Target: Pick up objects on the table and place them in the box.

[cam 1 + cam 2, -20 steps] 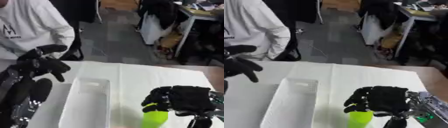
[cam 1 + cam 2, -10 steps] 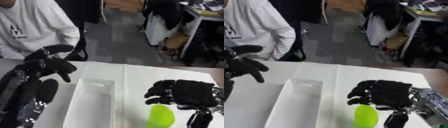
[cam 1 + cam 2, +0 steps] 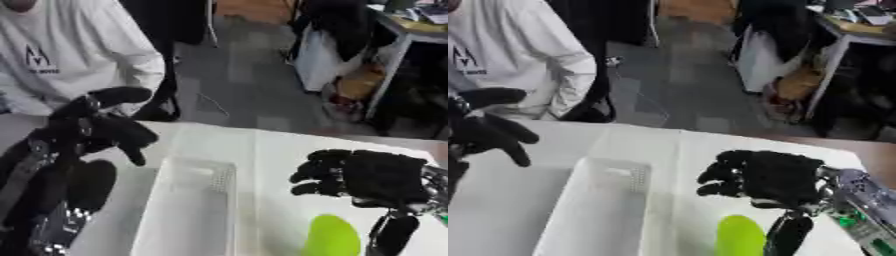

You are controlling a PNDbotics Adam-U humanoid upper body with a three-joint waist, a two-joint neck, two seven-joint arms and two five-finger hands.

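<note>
A bright green rounded object lies on the white table at the front right, cut off by the lower edge. My right hand hovers just above it with its fingers loosely bent and pointing left. A strip of table shows between them and the object. Its thumb hangs down by the object's right side. A long white box stands to the left of the object and nothing shows inside it. My left hand is raised left of the box, open and holding nothing.
The table's far edge runs just behind the box and both hands, with grey floor beyond. A desk with bags under it stands at the back right, well off the table.
The whole picture has shifted, so the camera moved. Against the green object, my right hand has moved toward the table's far side and no longer overlaps its top. The left hand stays raised.
</note>
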